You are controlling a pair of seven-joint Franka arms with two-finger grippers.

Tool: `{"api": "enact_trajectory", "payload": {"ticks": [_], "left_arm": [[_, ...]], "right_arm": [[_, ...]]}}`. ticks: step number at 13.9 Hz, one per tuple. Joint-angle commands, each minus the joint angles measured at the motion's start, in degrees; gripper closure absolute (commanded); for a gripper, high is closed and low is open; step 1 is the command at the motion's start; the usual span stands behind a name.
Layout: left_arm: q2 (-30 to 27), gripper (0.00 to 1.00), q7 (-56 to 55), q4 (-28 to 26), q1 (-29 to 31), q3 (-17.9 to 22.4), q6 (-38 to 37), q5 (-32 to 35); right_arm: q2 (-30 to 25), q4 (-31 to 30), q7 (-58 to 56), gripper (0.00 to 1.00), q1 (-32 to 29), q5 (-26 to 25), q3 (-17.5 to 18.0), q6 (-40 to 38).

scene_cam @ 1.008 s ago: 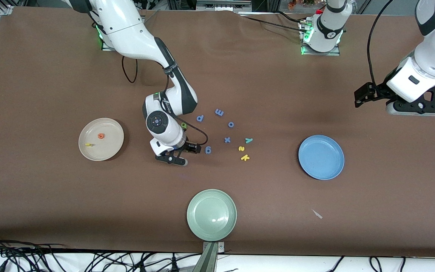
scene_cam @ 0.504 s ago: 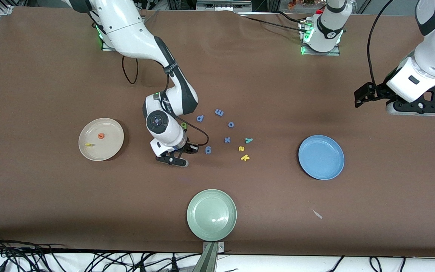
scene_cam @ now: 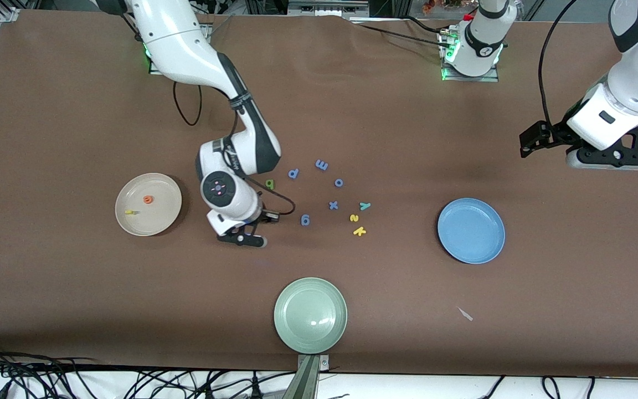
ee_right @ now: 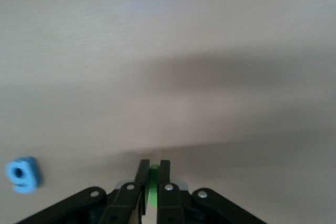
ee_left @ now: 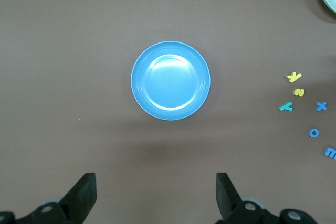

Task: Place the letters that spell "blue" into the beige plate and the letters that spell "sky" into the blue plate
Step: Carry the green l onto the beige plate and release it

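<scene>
Since the earlier frames, the right gripper (scene_cam: pixel 243 238) has been shifted away from the letter cluster at the middle of the front view, toward the beige plate (scene_cam: pixel 159 220). Its jaws have been closed on a thin green letter (ee_right: pixel 154 178), judged to be the l of "blue"; only a sliver of it is seen between the fingertips in the right wrist view. The left gripper (scene_cam: pixel 611 159) is held waiting with its jaws wide apart over bare table in the upper part of the front view, at the left arm's end. In its own wrist view the blue plate (ee_left: pixel 170 81) is seen, empty.

The orange e (scene_cam: pixel 147 199) and the yellow u (scene_cam: pixel 129 211) are already lying in the beige plate. The light green b (scene_cam: pixel 269 183) is left on the table at the edge of the cluster. The yellow s (scene_cam: pixel 354 218), yellow k (scene_cam: pixel 359 231) and teal y (scene_cam: pixel 365 206) lie close together between the cluster and the blue plate.

For the step in hand, the l should be carried level and high enough for the plate's rim to be cleared. The jaws should be opened only once they are well inside the rim and low over a bare patch, so that the light foam is not bounced out and the e and u are not disturbed.
</scene>
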Motion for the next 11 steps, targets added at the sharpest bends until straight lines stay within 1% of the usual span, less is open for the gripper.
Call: {"api": "enact_trajectory", "payload": {"ticks": [1,4,5,6,8,10,11], "left_arm": [[-0.6,0.0,0.6,-0.2,0.2,-0.2,0.0,-0.2],[-0.6,0.0,0.5,-0.2,0.2,-0.2,0.0,-0.2],[-0.6,0.0,0.6,-0.2,0.2,-0.2,0.0,-0.2],[-0.6,0.0,0.6,-0.2,0.2,-0.2,0.0,-0.2],[-0.6,0.0,0.6,-0.2,0.2,-0.2,0.0,-0.2],[-0.5,0.0,1.1,0.1,0.3,-0.1,0.0,-0.2],[0.1,0.0,1.1,0.5,0.2,0.0,0.0,-0.2]], "right_arm": [[-3.8,-3.9,-11.4,1.0,-0.5,0.0,-4.4,-4.3],[-8.8,-11.5,-21.7,1.0,-0.5,0.2,-9.3,-4.0],[-10.3,-13.8,-25.2,0.97,-0.5,0.2,-11.1,-4.0],[-11.3,-16.1,-30.1,0.91,-0.5,0.3,-13.1,-3.9],[-12.7,-20.4,-37.5,0.92,-0.7,0.9,-16.8,-3.5],[-13.1,-23.0,-41.1,0.92,-0.7,1.3,-19.2,-3.8],[-13.1,-24.1,-42.0,0.92,-0.8,1.3,-19.7,-3.8]]}}
